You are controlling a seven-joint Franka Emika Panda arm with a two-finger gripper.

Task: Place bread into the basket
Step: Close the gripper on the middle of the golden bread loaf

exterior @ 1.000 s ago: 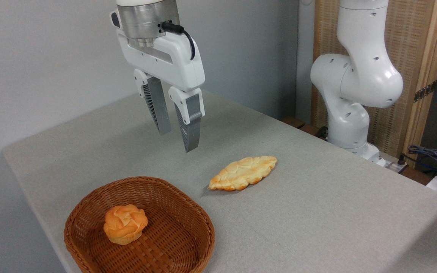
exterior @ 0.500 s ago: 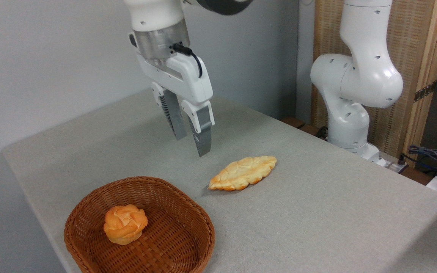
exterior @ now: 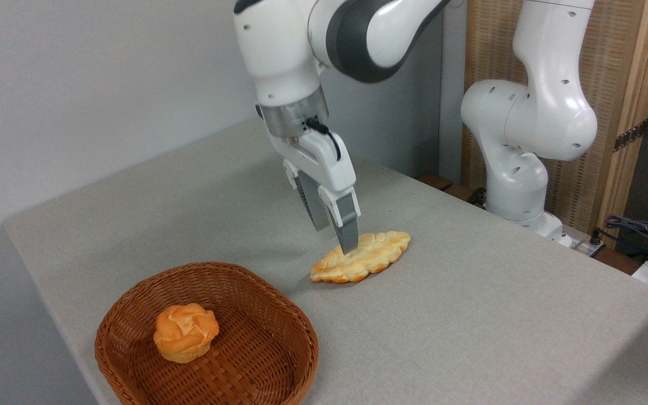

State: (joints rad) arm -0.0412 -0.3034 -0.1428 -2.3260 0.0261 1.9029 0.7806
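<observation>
The bread, a long golden braided loaf with pointed ends, lies flat on the grey table near its middle. My gripper hangs open just above the loaf's left-centre part. Its near finger overlaps the bread's far edge in the picture, and the other finger sits behind it. Nothing is held. The basket of reddish-brown wicker stands at the front left of the table, well to the left of and nearer than the loaf.
A small round orange bun sits inside the basket, left of centre. The arm's white base stands beyond the table's far right edge. Cables lie at the far right. A grey wall backs the table.
The gripper has travelled right and down, from high above the basket's far side to just over the bread. Its fingers stay open. Bread, basket and bun have not moved.
</observation>
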